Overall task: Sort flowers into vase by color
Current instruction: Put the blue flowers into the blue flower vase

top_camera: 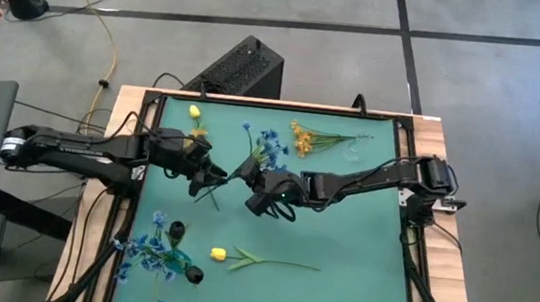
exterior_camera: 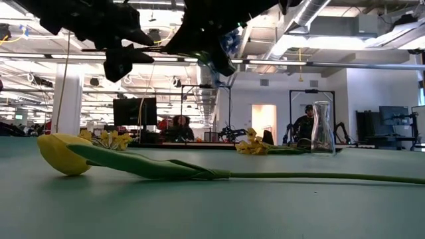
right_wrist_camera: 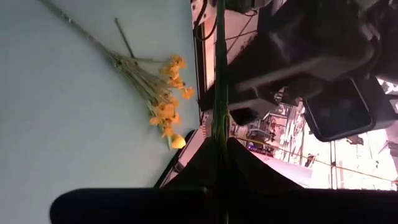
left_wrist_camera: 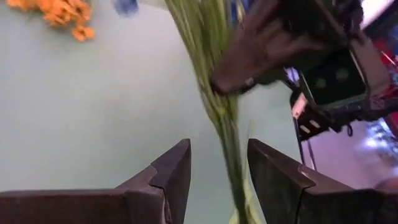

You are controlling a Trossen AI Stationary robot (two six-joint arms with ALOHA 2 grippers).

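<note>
A blue-blossomed flower (top_camera: pixel 268 149) on a thin green stem (left_wrist_camera: pixel 219 106) hangs above the mat's middle between my two grippers. My right gripper (right_wrist_camera: pixel 219 140), reaching in from the right (top_camera: pixel 249 176), is shut on that stem. My left gripper (left_wrist_camera: pixel 219 168) comes from the left (top_camera: pixel 219 178) and is open. Its fingers stand on either side of the stem's lower part, and I cannot tell if they touch it. In the low view the blue blossoms (exterior_camera: pixel 229 41) sit high above the table. My right gripper pinches the blue flower's stem (right_wrist_camera: pixel 219 118) between its two shut fingers, somewhere along its middle, below the blossoms. The fingers come from the table's right side and lie across the stem. The flower is lifted clear of the mat, and its lower stem end (top_camera: pixel 211 201) trails toward the left gripper.
A yellow-orange bunch (top_camera: pixel 310 137) lies at the far side by a clear glass vase (exterior_camera: pixel 322 129). A yellow bud (top_camera: pixel 195 112) lies far left. A yellow tulip (top_camera: pixel 220 254) with a long stem lies near the front edge. Blue flowers and dark heads (top_camera: pixel 154 249) are grouped near left.
</note>
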